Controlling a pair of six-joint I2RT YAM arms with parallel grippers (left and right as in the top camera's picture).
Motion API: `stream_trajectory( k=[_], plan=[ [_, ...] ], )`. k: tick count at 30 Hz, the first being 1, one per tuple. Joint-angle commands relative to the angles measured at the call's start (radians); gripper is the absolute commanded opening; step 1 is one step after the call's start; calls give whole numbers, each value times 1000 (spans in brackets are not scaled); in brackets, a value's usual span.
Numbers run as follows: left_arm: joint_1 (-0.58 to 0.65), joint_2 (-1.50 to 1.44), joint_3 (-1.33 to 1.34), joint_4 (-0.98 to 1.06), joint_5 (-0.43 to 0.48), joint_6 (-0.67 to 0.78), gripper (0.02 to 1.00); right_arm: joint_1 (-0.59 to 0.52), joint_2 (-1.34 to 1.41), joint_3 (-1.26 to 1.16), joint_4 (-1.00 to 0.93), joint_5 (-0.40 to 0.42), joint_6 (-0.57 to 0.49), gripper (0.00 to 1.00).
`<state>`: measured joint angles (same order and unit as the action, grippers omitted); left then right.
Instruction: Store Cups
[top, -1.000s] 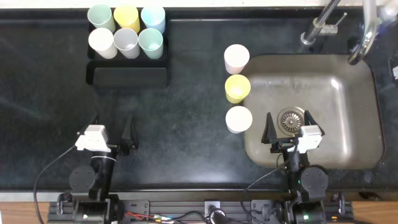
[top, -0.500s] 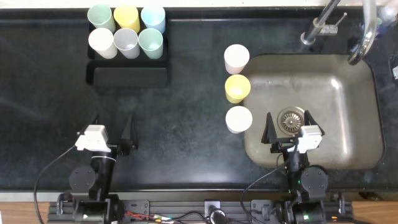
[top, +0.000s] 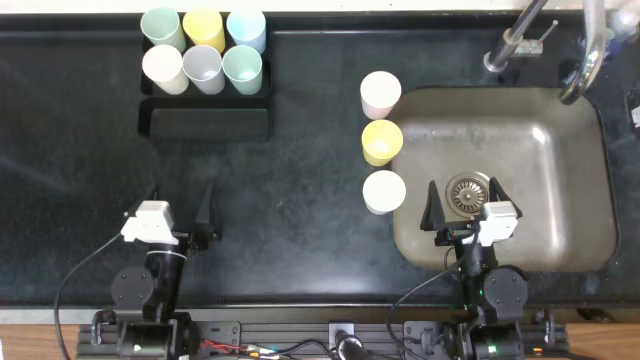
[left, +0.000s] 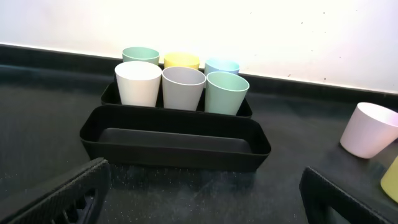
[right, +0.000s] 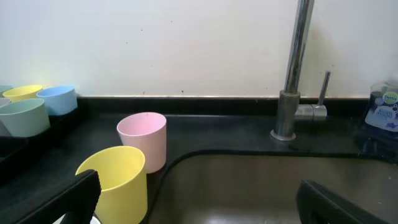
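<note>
I logged left end effector (top: 182, 198) and right end effector (top: 463, 192) both apart, empty; upright white cup (top: 384, 192) stood just left of the right one.

**Speckled stone, brushed steel, matt plastic**

The worktop (top: 300, 170) looks like dark speckled stone with a faint sheen. The sink (top: 560, 140) is dull, brushed grey metal, and the tap (right: 297, 62) is a smoother, shinier metal. The pink cup (right: 144, 143) and yellow cup (right: 118, 186) look like smooth matt plastic. The black tray (left: 174, 155) is plastic with a soft gloss.
</note>
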<state>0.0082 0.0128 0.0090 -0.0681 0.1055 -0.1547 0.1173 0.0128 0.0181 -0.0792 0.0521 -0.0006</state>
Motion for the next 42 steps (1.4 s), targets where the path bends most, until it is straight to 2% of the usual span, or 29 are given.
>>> stream_trajectory(
  k=[1, 18, 24, 29, 33, 37, 42],
  plan=[
    [-12, -10, -1, -3, 14, -11, 998, -4, -8, -13, 4, 0, -3, 998],
    [-16, -10, -1, -2, 12, -11, 1000, -4, -8, -13, 4, 0, -3, 998],
    [-15, 8, 66, 41, -27, -11, 991, -4, -8, -13, 4, 0, -3, 998],
    [-32, 189, 294, 35, -72, -11, 1000, -4, -8, -13, 4, 1, -3, 998],
    [-81, 422, 541, 5, -74, -10, 1000, -4, -8, -13, 4, 0, -3, 998],
    [-137, 687, 843, -152, -63, -10, 1000, -4, -8, -13, 4, 0, -3, 996],
    [-227, 1008, 1251, -443, -63, -10, 1000, -4, -8, -13, 4, 1, -3, 998]
  ],
)
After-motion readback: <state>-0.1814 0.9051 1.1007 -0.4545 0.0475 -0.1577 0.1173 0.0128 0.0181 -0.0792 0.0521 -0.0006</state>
